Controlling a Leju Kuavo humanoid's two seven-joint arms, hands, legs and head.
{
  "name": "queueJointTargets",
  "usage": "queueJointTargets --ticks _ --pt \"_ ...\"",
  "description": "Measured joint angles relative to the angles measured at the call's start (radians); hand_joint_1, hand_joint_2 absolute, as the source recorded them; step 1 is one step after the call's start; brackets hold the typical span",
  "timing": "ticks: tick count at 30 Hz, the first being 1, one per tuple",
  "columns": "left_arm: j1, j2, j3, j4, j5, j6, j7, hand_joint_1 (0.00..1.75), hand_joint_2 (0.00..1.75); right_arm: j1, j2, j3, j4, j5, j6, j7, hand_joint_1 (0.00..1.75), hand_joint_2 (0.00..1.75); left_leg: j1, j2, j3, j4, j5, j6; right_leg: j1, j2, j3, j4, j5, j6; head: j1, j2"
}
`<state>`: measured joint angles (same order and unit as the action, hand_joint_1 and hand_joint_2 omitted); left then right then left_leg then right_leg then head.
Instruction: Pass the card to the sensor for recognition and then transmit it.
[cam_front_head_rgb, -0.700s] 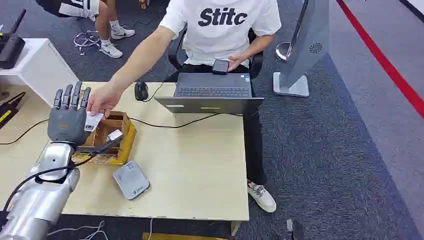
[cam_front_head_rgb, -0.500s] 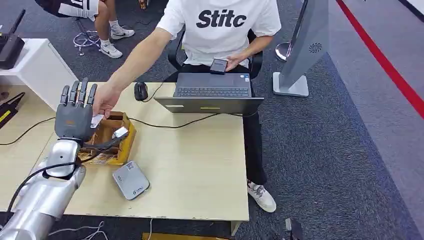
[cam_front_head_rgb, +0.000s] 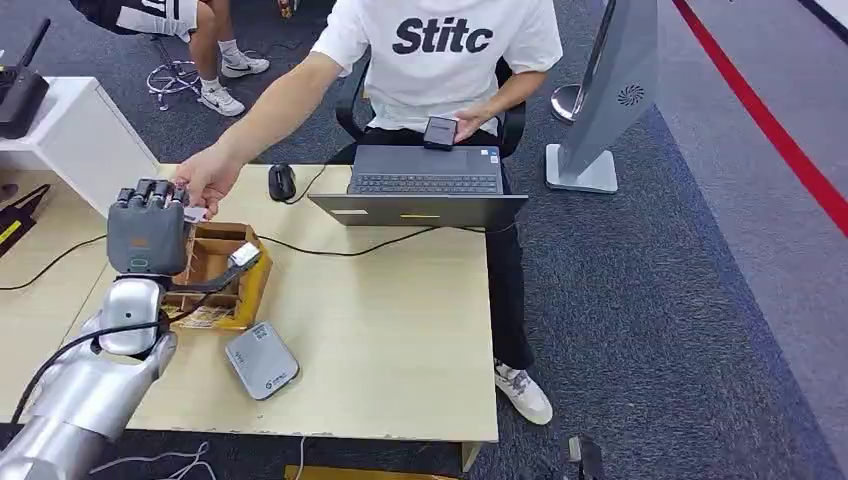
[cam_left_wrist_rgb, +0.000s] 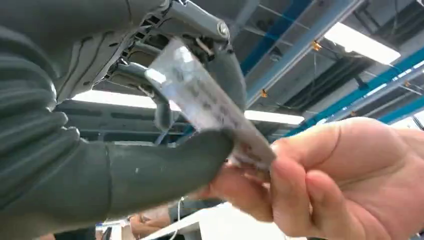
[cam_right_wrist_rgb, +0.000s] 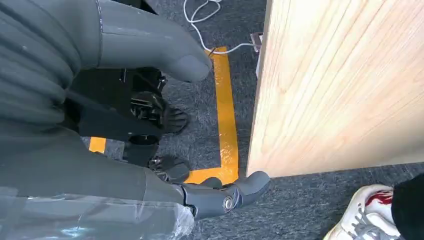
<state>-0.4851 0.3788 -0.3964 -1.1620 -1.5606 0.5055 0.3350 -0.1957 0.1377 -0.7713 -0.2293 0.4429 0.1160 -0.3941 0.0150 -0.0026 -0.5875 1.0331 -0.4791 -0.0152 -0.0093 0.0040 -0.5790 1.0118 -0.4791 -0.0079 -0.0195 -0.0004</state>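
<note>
The robot's left hand (cam_front_head_rgb: 146, 235) pinches a card (cam_left_wrist_rgb: 210, 107) that a seated person's hand (cam_front_head_rgb: 205, 180) also grips above the cardboard box (cam_front_head_rgb: 225, 275). The grey sensor (cam_front_head_rgb: 261, 360) lies untouched on the table (cam_front_head_rgb: 400, 330); scanning and transmission apparently remain. Its right hand (cam_right_wrist_rgb: 100, 115) hangs empty, fingers apart, beside the table.

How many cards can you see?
1. One card is between the robot's left hand and the person's hand; more may be hidden inside the brown box.

Head view high above the table (cam_front_head_rgb: 400, 330); wrist views close, left upward, right floorward
</note>
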Motion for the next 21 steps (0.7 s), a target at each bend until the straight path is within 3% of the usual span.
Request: queueJointTargets --ticks 17,21 --pt "0.000 0.034 -0.041 -0.074 0.000 0.002 0.032 1.75 1.75 0.002 0.000 -0.005 0.002 -0.003 -0.001 -0.002 0.00 1.75 0.000 0.000 0.000 0.000 0.000 0.000 0.000 0.000 0.000 0.000 0.000 0.000 0.000 0.000" --pt "0.041 0.035 -0.041 -0.121 0.000 0.027 -0.004 1.75 1.75 0.008 0.000 -0.018 0.002 -0.019 0.003 -0.016 0.00 1.75 0.000 0.000 0.000 0.000 0.000 0.000 0.000 0.000 0.000 0.000 0.000 0.000 0.000 0.000"
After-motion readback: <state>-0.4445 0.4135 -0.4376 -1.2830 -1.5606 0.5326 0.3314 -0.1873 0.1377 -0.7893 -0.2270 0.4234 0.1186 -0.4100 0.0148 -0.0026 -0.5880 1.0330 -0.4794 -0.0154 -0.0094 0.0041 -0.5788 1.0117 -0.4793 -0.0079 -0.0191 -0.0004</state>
